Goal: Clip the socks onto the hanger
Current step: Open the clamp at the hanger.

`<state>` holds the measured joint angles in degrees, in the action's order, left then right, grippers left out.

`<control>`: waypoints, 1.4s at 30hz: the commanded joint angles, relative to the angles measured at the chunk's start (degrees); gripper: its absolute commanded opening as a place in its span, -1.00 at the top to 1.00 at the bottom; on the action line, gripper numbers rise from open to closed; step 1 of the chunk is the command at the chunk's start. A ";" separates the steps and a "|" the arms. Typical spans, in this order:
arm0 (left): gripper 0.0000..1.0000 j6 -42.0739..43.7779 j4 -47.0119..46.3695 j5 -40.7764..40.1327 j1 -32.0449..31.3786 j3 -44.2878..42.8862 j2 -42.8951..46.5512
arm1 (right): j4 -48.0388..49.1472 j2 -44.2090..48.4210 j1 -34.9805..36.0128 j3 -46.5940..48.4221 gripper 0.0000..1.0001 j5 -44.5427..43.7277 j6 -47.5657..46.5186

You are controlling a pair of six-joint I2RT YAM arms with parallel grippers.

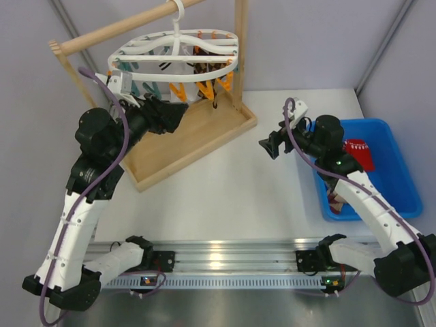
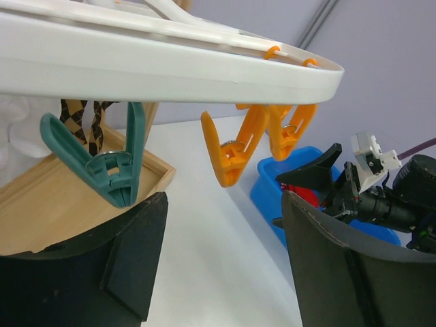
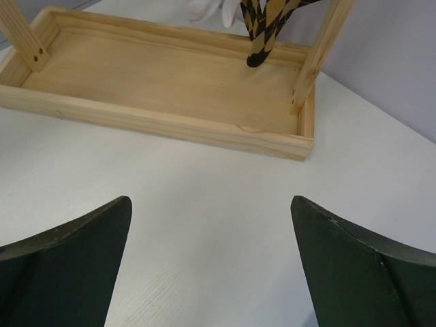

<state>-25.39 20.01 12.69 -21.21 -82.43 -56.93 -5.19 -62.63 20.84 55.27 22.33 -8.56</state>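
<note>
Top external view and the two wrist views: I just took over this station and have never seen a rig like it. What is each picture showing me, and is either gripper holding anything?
Two robot arms are bolted at the near edge of the table. The top view looks down from above and behind them. Each wrist view looks out between that arm's own two dark fingers.

The left gripper is raised just under the white hanger, close to a teal clip and orange clips. The right gripper hovers over the table, facing the wooden rack tray. Both are open and hold nothing.

A dark-and-tan patterned sock already hangs over the tray. A red sock lies in the blue bin on the right.
</note>
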 commanded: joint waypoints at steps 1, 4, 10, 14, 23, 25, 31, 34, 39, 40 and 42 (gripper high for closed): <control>-0.46 2.36 -1.02 -6.26 -1.98 -1.85 -0.11 | 2.91 -0.47 -0.45 2.92 -1.00 0.00 -0.50; -0.50 2.89 -3.22 -7.06 -3.30 -1.59 -0.46 | 2.82 -0.83 -0.54 3.36 -1.00 -0.27 -0.67; -0.53 1.92 -7.26 -10.22 -4.71 -0.89 -0.64 | 3.08 -1.27 -0.45 3.80 -0.99 -0.27 -0.58; -0.53 0.43 -9.89 -11.98 -5.33 -1.24 -1.26 | 3.34 -1.27 -0.36 4.06 -1.00 -0.09 0.12; -0.47 -0.89 -10.69 -16.81 -7.00 -5.89 -4.77 | 3.43 -2.41 -0.01 5.29 -1.00 1.67 0.30; -0.47 -0.81 -10.78 -17.87 -7.61 -6.51 -5.21 | 3.52 -2.76 0.25 5.82 -0.99 2.37 0.47; -0.28 -0.02 -10.78 -18.84 -8.58 -8.09 -6.71 | 4.75 -3.90 2.10 7.31 -1.00 4.48 1.35; -0.12 0.78 -10.26 -19.72 -8.67 -8.01 -7.06 | 4.75 -4.87 3.59 8.97 -0.99 5.53 1.96; 0.13 1.30 -9.90 -20.16 -8.67 -8.01 -7.23 | 7.03 -6.89 7.45 12.05 -0.99 6.85 2.58; 0.23 1.30 -9.90 -20.16 -8.67 -8.01 -7.23 | 7.38 -7.24 8.16 13.19 -1.00 6.85 2.75; 0.35 1.22 -9.81 -20.16 -8.67 -7.92 -7.32 | 8.79 -8.21 10.35 14.43 -0.99 6.68 3.46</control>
<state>-24.71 12.97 -6.02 -29.82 -88.40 -64.16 -2.02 -70.22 28.49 65.39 27.35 -6.61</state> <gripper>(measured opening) 0.360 0.996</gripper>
